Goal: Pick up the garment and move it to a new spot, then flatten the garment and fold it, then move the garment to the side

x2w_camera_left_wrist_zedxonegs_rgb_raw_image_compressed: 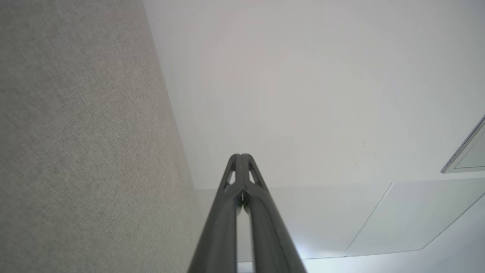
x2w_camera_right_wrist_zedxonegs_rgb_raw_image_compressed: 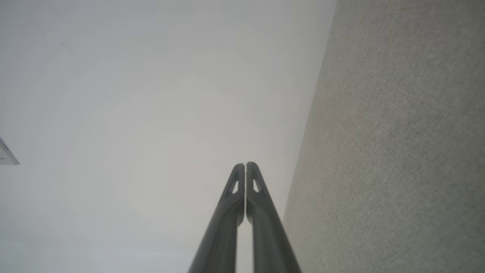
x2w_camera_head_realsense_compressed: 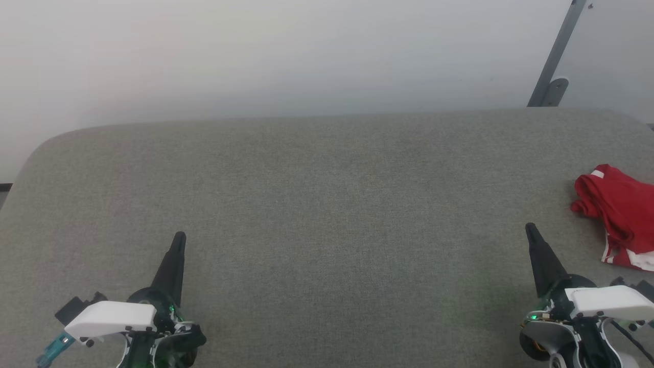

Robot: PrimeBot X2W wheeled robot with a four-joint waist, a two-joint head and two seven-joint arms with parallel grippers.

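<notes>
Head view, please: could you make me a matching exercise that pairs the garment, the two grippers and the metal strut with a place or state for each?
Things:
1. garment
2. left gripper
3. right gripper
4. metal strut

Places or states:
A. shut, at the lower left
B. in a folded bundle, at the right edge of the grey padded surface
C. slanting, at the upper right
D. shut, at the lower right, close to the red fabric but apart from it

Pairs: 1-B, 2-A, 3-D, 4-C
</notes>
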